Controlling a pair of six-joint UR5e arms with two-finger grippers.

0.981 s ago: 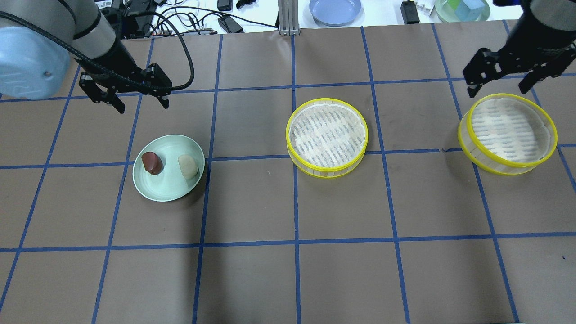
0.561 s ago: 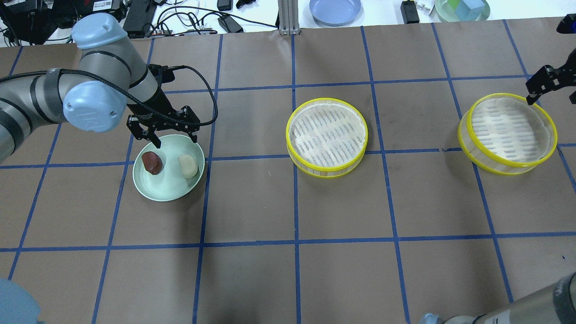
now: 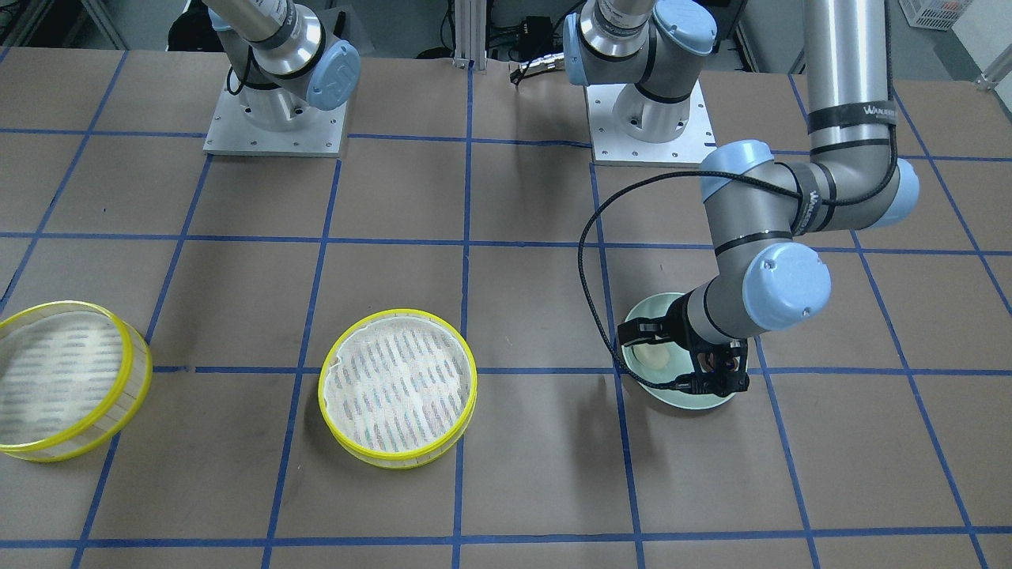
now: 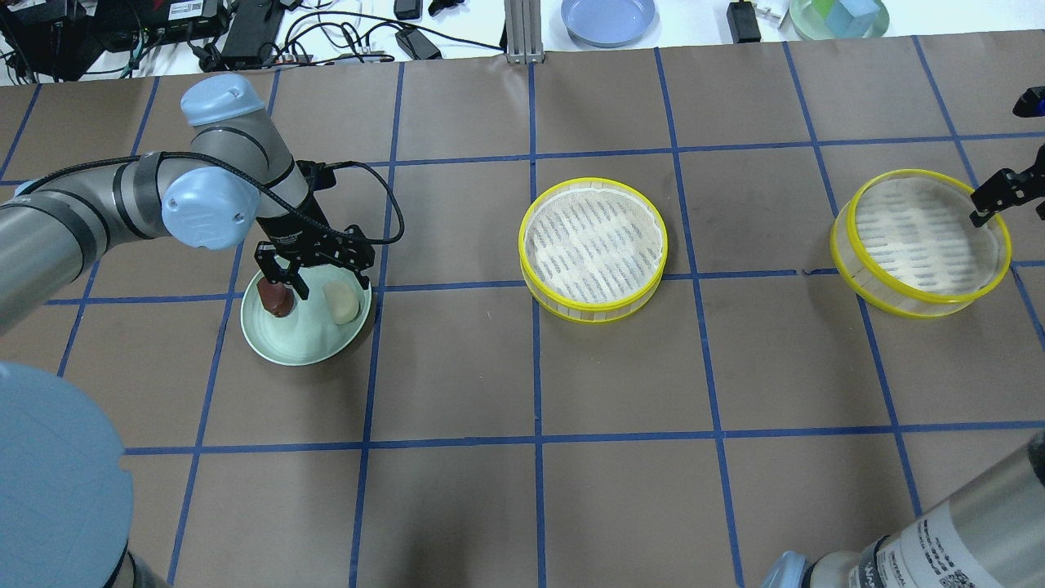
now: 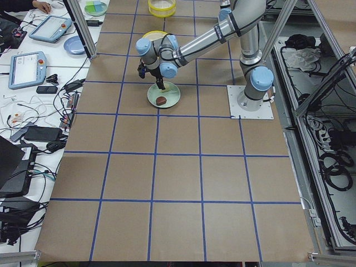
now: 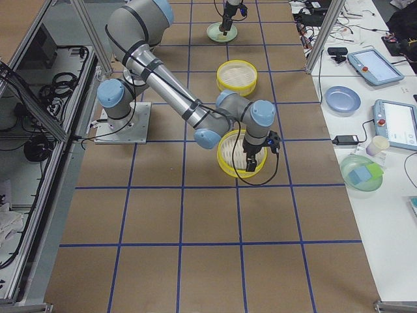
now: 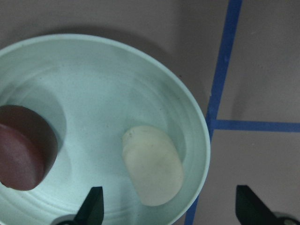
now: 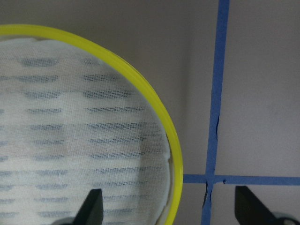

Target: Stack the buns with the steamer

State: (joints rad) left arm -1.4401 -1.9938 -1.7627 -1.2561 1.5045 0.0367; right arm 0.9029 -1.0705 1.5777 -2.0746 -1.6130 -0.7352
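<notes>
I can pick out white lettering on the black band (image 3: 856, 116) round my left arm. It begins "WAN" and the rest is too small to read.

My left gripper (image 7: 171, 208) is spread wide over the plate (image 4: 304, 358). The cream bun (image 7: 153, 165) lies between its fingers (image 7: 95, 204), closer to one, and I cannot tell whether it touches. The brown bun (image 7: 22, 157) sits just outside that same finger. The other finger hangs beyond the plate's rim, over bare table (image 4: 620, 367).

My right gripper (image 8: 171, 208) is also wide open and straddles the yellow rim of the end steamer (image 8: 70, 117), with one finger over its cloth and one outside. The middle steamer (image 4: 593, 249) stands well apart from both tools.

Since the last look, my left gripper has come from the plate's far rim in over the buns. My right has slid closer along its steamer's edge.
</notes>
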